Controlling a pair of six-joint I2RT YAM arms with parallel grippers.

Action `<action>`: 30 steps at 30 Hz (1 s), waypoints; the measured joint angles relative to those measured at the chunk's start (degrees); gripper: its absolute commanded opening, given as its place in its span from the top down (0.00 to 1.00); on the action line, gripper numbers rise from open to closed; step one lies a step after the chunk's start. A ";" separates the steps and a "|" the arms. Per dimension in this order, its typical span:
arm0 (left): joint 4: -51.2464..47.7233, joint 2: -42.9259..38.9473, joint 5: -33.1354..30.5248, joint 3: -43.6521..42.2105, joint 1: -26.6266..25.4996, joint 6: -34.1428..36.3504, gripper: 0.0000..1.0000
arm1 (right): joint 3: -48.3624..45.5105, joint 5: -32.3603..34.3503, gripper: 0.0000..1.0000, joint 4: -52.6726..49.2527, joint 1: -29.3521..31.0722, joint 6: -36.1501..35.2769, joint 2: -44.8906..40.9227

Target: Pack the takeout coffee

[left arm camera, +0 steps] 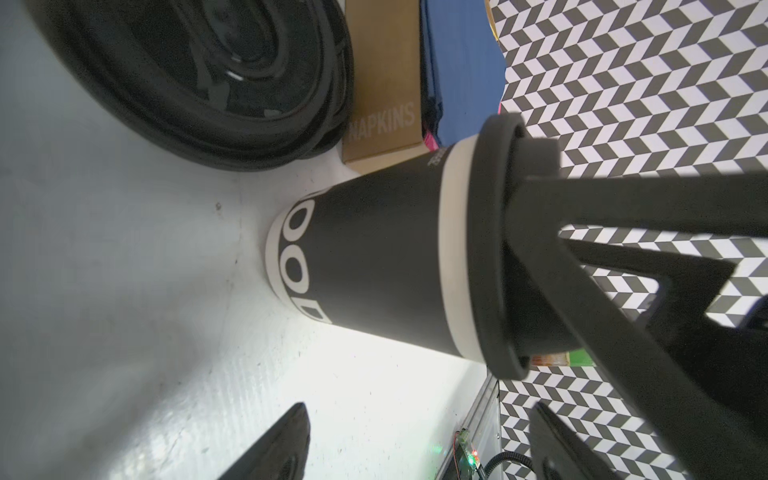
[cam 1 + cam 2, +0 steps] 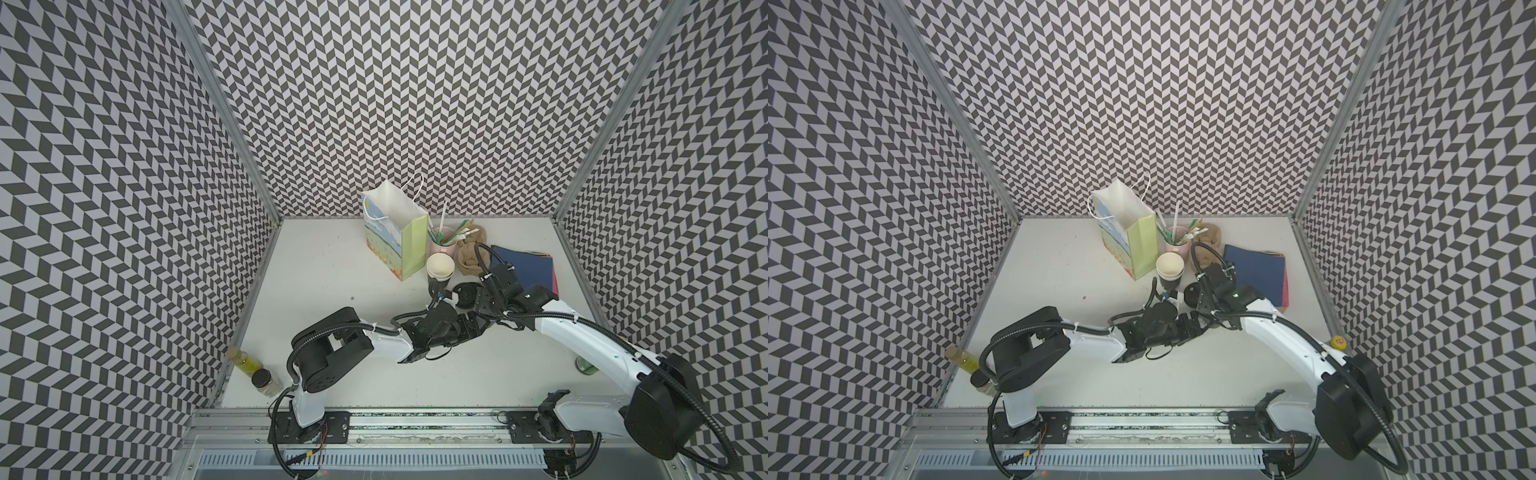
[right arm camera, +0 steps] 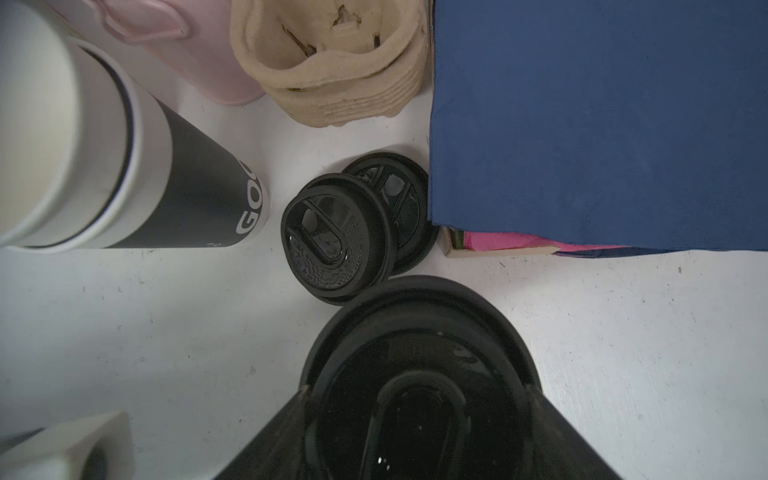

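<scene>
**A:** Guessing a tip-over is the big risk. The takeout coffee [image 1: 374, 257] stands on the table [image 1: 124, 291] with its lid [image 1: 496, 249] on, and the right gripper [image 3: 415, 395] looks clamped on that lid. One crooked pull drags it over.

**B:** Yep. The left gripper [image 1: 419, 415] hangs released, just short of it. Spare lids [image 3: 336, 241] sit beside it, and the cup stack [image 2: 439, 266] crowds the route to the gift bag [image 2: 395, 237].

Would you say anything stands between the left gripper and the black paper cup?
Nothing visible does: only white table lies between the left gripper and the black paper cup. The right gripper holds its black plastic lid.
</scene>
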 measured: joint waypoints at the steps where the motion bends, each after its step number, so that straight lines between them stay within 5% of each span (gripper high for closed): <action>1: 0.39 0.00 -0.22 -0.52 0.26 -0.31 0.18 | -0.02 0.15 0.26 -0.04 0.22 -0.02 0.00; 30: 1.42 0.52 -1.07 0.20 0.57 -2.82 0.21 | -0.33 1.36 0.29 0.42 1.27 1.33 0.13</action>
